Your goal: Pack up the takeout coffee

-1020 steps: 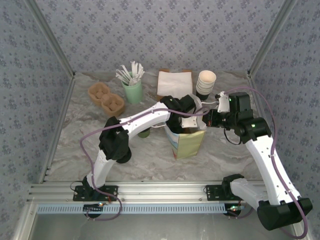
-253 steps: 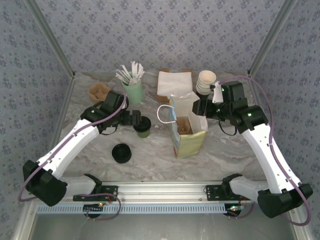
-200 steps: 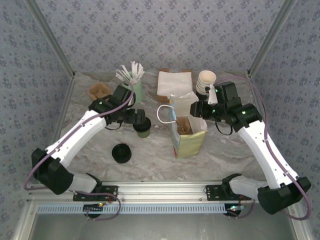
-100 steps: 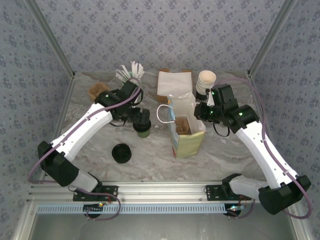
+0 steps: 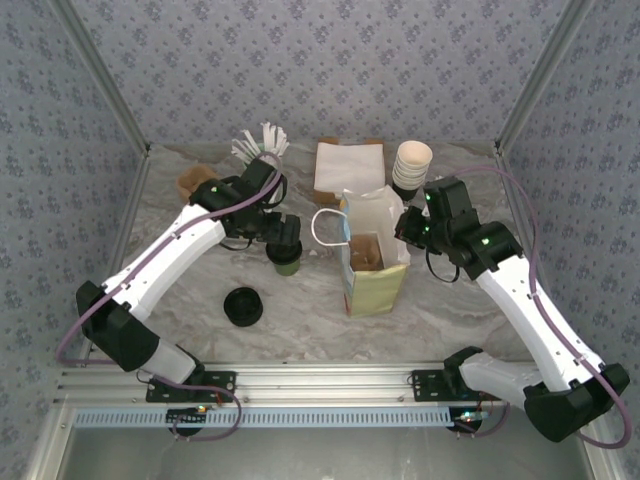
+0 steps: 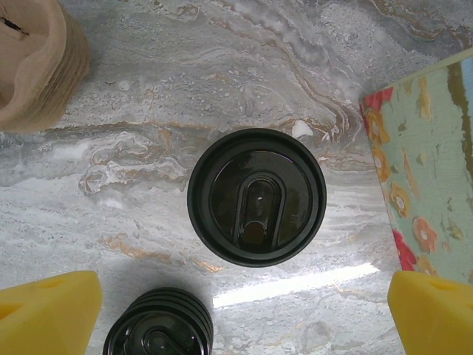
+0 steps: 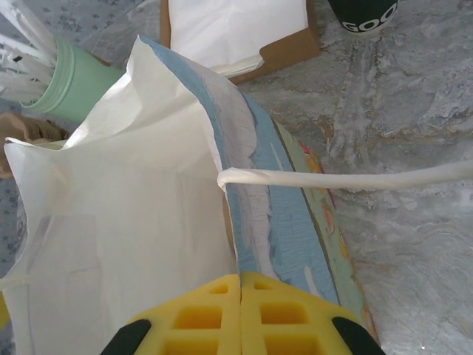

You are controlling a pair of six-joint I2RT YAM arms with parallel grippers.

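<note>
I'm hovering my left claw (image 6: pixel 240 310) wide open over the takeout coffee (image 6: pixel 256 197), cup standing on the surface (image 6: pixel 222 59) centred between the pads (image 6: pixel 48 310), just beside the paper bag (image 7: pixel 133 214), right claw (image 7: pixel 241 314) pinching its rim.

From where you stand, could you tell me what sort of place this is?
Probably a robot test cell staged as a coffee takeaway counter: a marble-look table inside an aluminium frame, a stack of cream paper cups, a paper bag and a lidded green cup.
</note>
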